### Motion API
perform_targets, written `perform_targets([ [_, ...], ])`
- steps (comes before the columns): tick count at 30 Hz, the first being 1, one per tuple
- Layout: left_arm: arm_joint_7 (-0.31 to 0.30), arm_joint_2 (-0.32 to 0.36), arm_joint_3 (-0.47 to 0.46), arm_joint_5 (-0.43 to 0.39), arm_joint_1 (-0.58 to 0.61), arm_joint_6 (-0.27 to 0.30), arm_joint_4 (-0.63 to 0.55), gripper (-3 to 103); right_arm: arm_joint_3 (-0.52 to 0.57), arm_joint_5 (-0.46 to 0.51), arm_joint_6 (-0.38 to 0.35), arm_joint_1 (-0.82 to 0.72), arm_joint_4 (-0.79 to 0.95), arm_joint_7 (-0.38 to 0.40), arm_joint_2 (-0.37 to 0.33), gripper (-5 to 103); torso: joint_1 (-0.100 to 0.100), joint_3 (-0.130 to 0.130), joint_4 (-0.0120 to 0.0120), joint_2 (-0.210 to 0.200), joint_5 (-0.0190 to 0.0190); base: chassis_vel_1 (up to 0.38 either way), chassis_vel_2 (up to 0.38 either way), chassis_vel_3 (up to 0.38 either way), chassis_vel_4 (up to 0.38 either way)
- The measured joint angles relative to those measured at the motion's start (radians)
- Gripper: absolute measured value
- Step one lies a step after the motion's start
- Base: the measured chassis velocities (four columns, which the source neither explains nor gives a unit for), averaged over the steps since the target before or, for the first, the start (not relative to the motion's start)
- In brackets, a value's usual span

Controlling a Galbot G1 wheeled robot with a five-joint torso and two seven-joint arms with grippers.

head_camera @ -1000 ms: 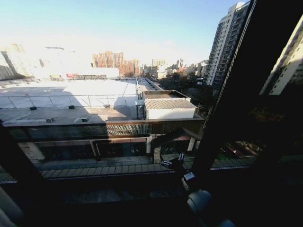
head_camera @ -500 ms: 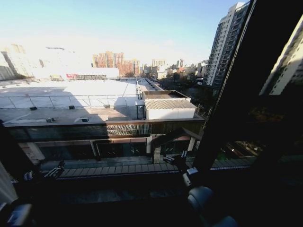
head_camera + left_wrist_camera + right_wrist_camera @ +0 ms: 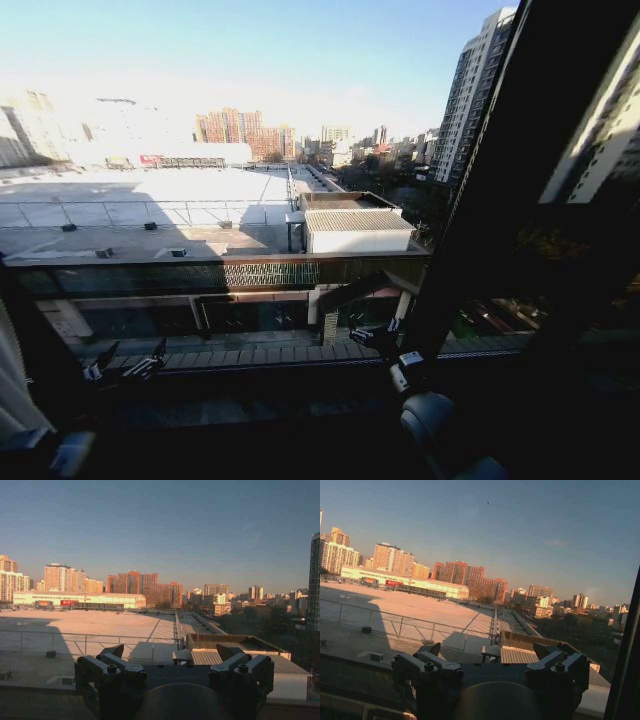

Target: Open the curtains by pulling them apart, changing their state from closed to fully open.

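- Landmark for you: the dark slanted window frame bar (image 3: 500,190).
- Sheer white-cream pleated curtain (image 3: 14,385): only a sliver shows, far to the left of that bar at the lower left edge of the head view.
- Left end effector (image 3: 125,368): well left of the bar, low before the glass, fingers spread, holding nothing; same in the left wrist view (image 3: 170,652).
- Right end effector (image 3: 375,335): just left of the bar's foot, fingers apart, empty (image 3: 487,651).
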Motion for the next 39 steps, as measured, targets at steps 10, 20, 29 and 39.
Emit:
perform_targets([
  [10, -0.002, -0.004, -0.011, 0.001, 0.001, -0.010, 0.005, 100, -0.001, -0.002, -0.004, -0.001, 0.007, 0.000, -0.002, 100, 0.000, 0.000, 0.0001, 0.000, 0.0002, -0.214, -0.310, 0.220, 0.323],
  [20, -0.003, -0.002, -0.009, 0.003, -0.004, -0.013, 0.005, 100, 0.005, -0.002, -0.004, -0.003, 0.009, 0.004, -0.001, 100, 0.000, 0.000, 0.0000, 0.000, 0.0002, -0.295, -0.395, 0.302, 0.410],
  [29, -0.004, -0.009, -0.009, 0.003, -0.003, -0.013, 0.008, 100, 0.001, 0.000, -0.004, -0.006, 0.011, 0.020, -0.002, 100, 0.000, 0.000, 0.0002, 0.000, 0.0004, -0.241, -0.432, 0.242, 0.451],
  [39, -0.004, -0.007, -0.009, 0.003, -0.005, -0.016, 0.014, 100, -0.002, 0.001, -0.005, -0.007, 0.010, 0.022, 0.000, 100, 0.000, 0.000, 0.0001, 0.000, -0.0001, -0.106, -0.389, 0.103, 0.389],
])
